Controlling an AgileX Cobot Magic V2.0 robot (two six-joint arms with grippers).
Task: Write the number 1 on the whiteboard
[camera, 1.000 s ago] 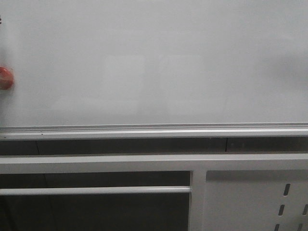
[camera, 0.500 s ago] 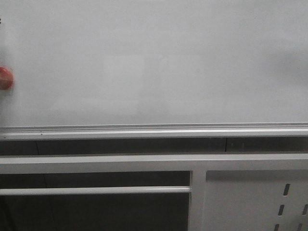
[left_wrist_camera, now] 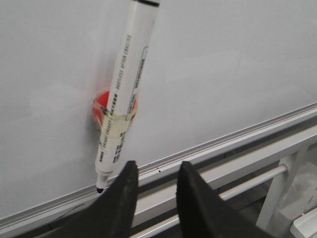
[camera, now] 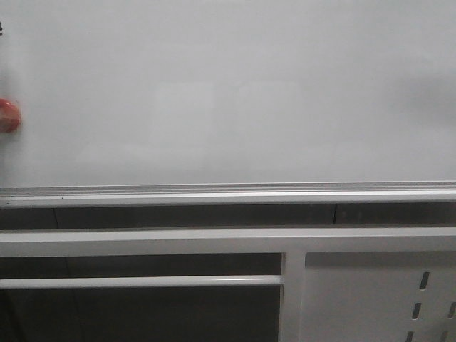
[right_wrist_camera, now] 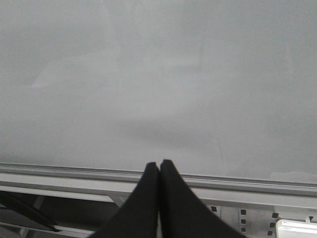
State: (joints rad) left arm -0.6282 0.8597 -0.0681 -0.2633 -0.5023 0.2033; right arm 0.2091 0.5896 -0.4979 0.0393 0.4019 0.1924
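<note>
The whiteboard (camera: 228,92) fills the front view, with its silver rail (camera: 228,191) along the lower edge. No marker stroke of a number 1 shows on it in any view. In the left wrist view a white marker (left_wrist_camera: 124,94) hangs on the whiteboard (left_wrist_camera: 223,74), taped to a red magnet (left_wrist_camera: 101,106), bare black tip down near the rail. My left gripper (left_wrist_camera: 157,163) is open and empty, just below and beside the marker's tip. My right gripper (right_wrist_camera: 159,162) is shut and empty, facing the bare whiteboard (right_wrist_camera: 158,74). Neither gripper shows in the front view.
The red magnet (camera: 7,114) shows at the front view's left edge. Below the rail run grey frame bars (camera: 142,241) and a white perforated panel (camera: 385,299). A white box corner (right_wrist_camera: 296,228) sits beside the right gripper.
</note>
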